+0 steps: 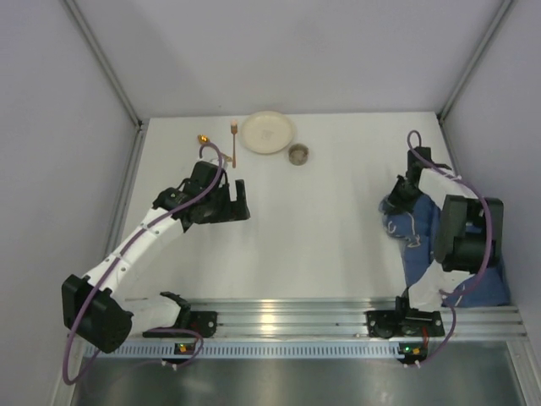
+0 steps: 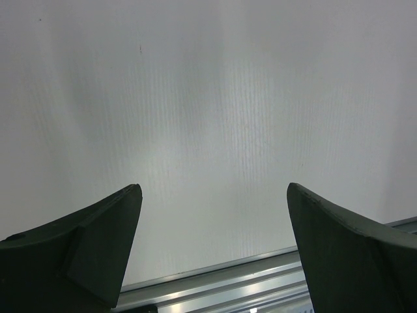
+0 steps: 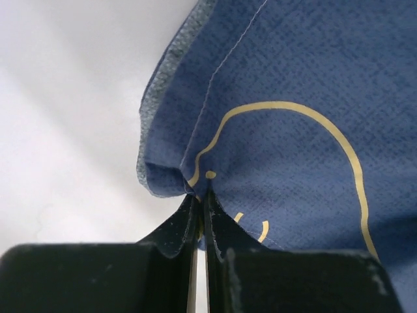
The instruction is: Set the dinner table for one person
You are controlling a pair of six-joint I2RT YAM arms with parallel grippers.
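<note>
The white dinner table point(image 1: 321, 245) fills the top view. A blue cloth placemat point(image 1: 414, 233) lies bunched at its right side under the right arm. My right gripper point(image 3: 202, 195) is shut on a pinched fold of the placemat point(image 3: 287, 143); in the top view the gripper point(image 1: 397, 203) sits at the cloth's left edge. My left gripper point(image 1: 237, 203) is open and empty above bare table at the left; its fingers point(image 2: 104, 241) frame only white surface. A cream plate point(image 1: 268, 132), a small cup point(image 1: 298, 154), a fork point(image 1: 234, 144) and a spoon point(image 1: 205, 142) lie at the back.
Aluminium rails point(image 1: 338, 317) run along the near edge, also showing in the left wrist view point(image 2: 221, 280). Pale grey walls point(image 1: 59, 127) close in the left, right and back sides.
</note>
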